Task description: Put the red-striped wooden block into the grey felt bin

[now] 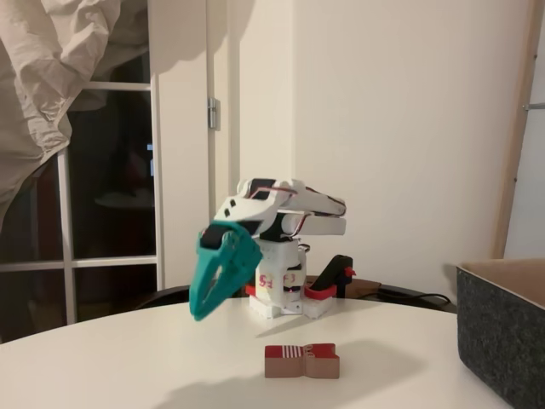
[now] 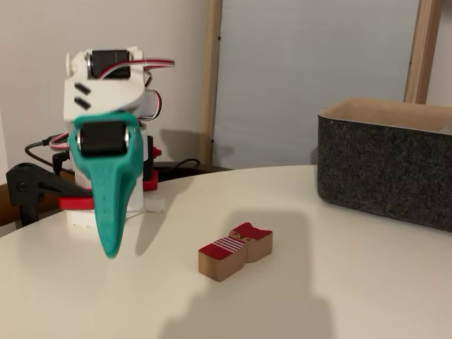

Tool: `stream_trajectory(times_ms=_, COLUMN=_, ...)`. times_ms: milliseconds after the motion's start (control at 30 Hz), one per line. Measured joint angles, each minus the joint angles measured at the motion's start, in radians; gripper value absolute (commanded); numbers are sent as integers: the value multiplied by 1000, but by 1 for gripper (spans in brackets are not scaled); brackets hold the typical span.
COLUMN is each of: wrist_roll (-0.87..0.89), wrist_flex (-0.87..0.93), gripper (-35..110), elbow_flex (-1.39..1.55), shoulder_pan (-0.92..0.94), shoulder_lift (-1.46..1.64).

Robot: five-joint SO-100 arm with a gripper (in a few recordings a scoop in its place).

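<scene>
On the white desk point(image 1: 128, 358), out in the open, lay the red-striped wooden block point(image 1: 301, 360), flat on its broad face with nothing touching it. Its notched middle showed in both fixed views, and the red patch with white stripes sat at the end nearer the arm in a fixed view point(image 2: 235, 251). Well apart from it, at the right edge of the desk, stood the grey felt bin point(image 1: 502, 341), its dark walls straight and its lighter tan inside just showing over the rim point(image 2: 385, 159).

Behind the block, toward the back of the desk, the arm sat folded low on its white base point(image 1: 277, 302). Its teal pincer point(image 1: 198, 315) hung nose-down, tilted, the tip above the desk and clear of the block, pointing at a bare spot to the block's left in both fixed views point(image 2: 111, 251). The two teal fingers point(image 1: 223, 273) met at their tips with nothing between them, so the pincer looked closed and empty. Red and white wires point(image 2: 152, 67) looped over the top of the arm.
</scene>
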Motion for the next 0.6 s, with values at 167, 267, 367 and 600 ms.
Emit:
stream_trajectory(times_ms=167, wrist_roll=97, wrist_flex=0, gripper=0, elbow_flex=-150, shoulder_pan=-11, shoulder_lift=0)
stream_trajectory(times_ms=267, wrist_roll=153, wrist_flex=0, gripper=0, elbow_flex=-236, shoulder_pan=-37, shoulder_lift=-8)
stream_trajectory(times_ms=367, wrist_roll=179, wrist_flex=0, gripper=0, elbow_flex=-316, shoulder_pan=-60, shoulder_lift=-38)
stream_trajectory(times_ms=600, wrist_roll=339, wrist_flex=-66, gripper=0, elbow_flex=-503, shoulder_pan=-160, shoulder_lift=-209)
